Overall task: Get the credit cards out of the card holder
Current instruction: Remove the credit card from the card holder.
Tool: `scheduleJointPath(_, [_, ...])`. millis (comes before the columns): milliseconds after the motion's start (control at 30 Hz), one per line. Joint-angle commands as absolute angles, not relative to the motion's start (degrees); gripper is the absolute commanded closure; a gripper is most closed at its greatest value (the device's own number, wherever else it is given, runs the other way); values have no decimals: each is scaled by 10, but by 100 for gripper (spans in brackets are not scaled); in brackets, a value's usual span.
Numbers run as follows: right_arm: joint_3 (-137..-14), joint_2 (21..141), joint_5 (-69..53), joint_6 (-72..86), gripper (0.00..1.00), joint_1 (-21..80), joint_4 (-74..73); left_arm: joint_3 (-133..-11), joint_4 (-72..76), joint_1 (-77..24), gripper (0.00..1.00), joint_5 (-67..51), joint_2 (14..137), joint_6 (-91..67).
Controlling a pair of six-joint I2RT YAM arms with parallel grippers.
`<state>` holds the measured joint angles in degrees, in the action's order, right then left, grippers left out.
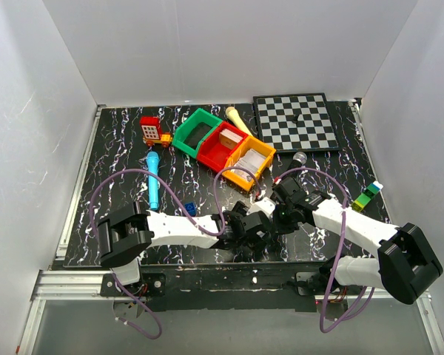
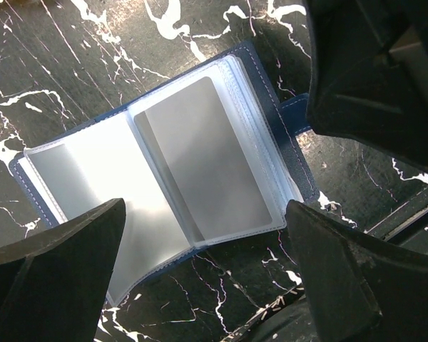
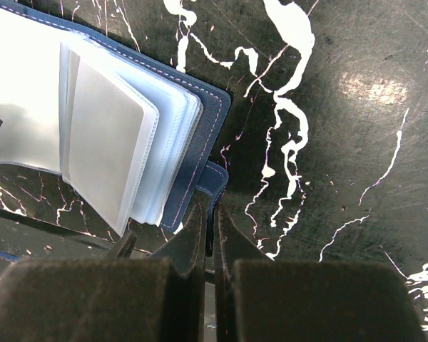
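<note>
Our left claw hangs released, its wide-spread fingers either side of the card holder, which lies open on the black marbled tabletop near its front edge, clear sleeves fanned up. Our right claw is clenched, its tips just at the holder's navy closing tab; whether they pinch it we cannot tell. Three coloured bins stand side by side, farther back

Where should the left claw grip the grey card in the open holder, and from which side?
Likely its exposed edge, from above, one finger sliding under: the grey card lies flat inside a clear sleeve of the open card holder, so its faces are covered. Which edge the sleeve leaves open I cannot tell.
</note>
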<state>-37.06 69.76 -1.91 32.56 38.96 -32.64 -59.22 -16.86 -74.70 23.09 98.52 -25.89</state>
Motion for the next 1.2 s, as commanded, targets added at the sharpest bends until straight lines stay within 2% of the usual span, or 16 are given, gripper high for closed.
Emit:
scheduleJointPath(0, [-380, 695, -18, 319, 99, 388, -325, -609, -177, -755, 4, 244, 983, -255])
scheduleJointPath(633, [-375, 691, -18, 321, 99, 388, -326, -618, -219, -766, 8, 308, 986, -278])
scheduleJointPath(1167, [-370, 686, -22, 320, 99, 388, -324, -592, -221, -759, 8, 361, 906, -312])
